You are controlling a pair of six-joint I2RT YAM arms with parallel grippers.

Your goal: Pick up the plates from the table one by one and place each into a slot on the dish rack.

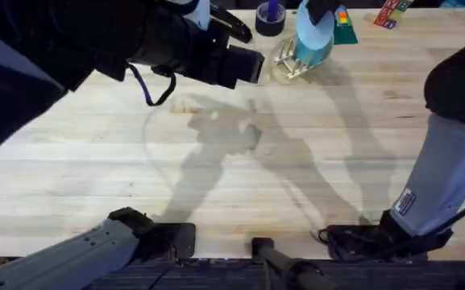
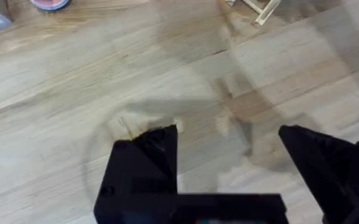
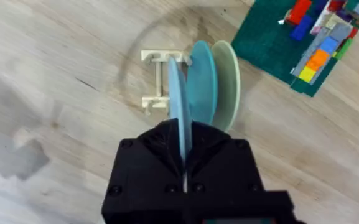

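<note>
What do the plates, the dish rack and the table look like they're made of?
The plates look like thin, smooth plastic: flat pale blue and green colour, matte sheen. The dish rack seems to be pale unfinished wood, going by its square light sticks. The table looks like butcher-block wood, with visible plank seams and grain.

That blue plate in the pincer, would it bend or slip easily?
Probably stiff: the blue plate stays straight though the right pincer pinches only its edge. Likely light, being thin and plastic-looking. It may tip if let go early; it is held on edge just over the dish rack, beside two other plates.
</note>
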